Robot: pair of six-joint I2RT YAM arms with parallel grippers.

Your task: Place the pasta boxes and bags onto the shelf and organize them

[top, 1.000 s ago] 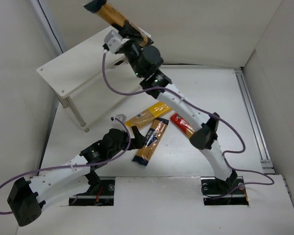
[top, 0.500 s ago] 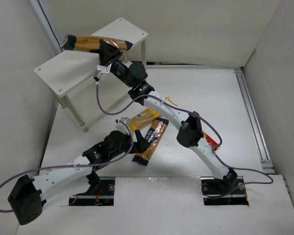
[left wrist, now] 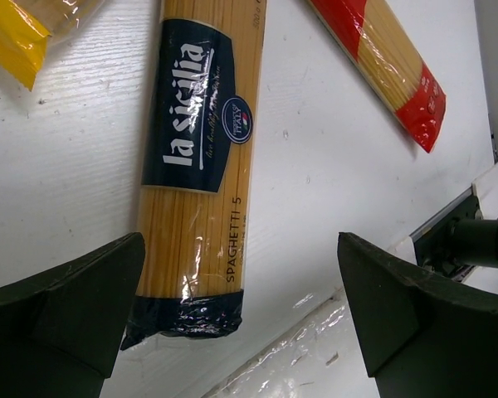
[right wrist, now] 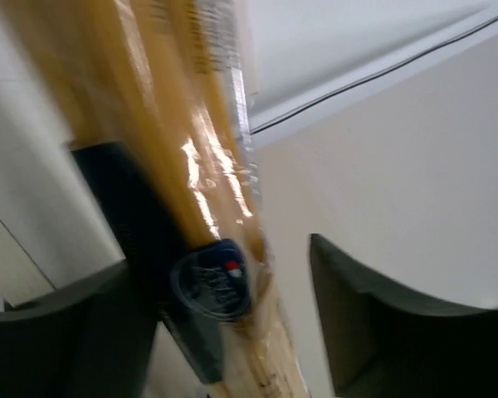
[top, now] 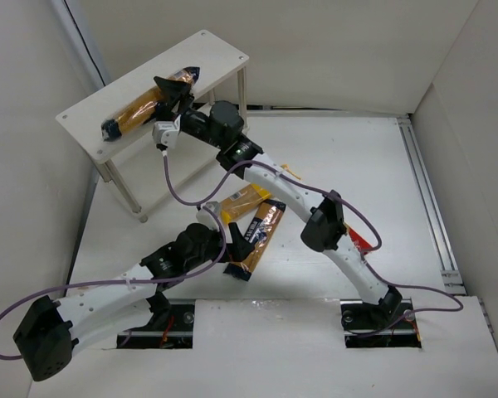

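Note:
A clear spaghetti packet with navy ends [top: 145, 104] [right wrist: 191, 166] lies along the top board of the white shelf [top: 224, 54]. My right gripper [top: 173, 93] [right wrist: 224, 265] straddles its far half, open, with the packet against one finger and a gap on the other side. On the table lie a second navy-labelled packet [top: 257, 236] [left wrist: 203, 166], a yellow one [top: 241, 199] [left wrist: 17, 33] and a red one [top: 358, 240] [left wrist: 382, 58], mostly hidden under the right arm from above. My left gripper [top: 232, 239] [left wrist: 241, 315] hovers open over the navy packet's near end.
White walls close in the table on the left, back and right. A metal rail [top: 423, 191] runs along the right side. The shelf's thin legs [top: 129, 195] stand at the far left, with its lower tier under the top board. Purple cables trail from both arms.
The right arm swung its packet down from above the shelf and laid it on the top board, and its jaws have come apart. The left arm has barely moved.

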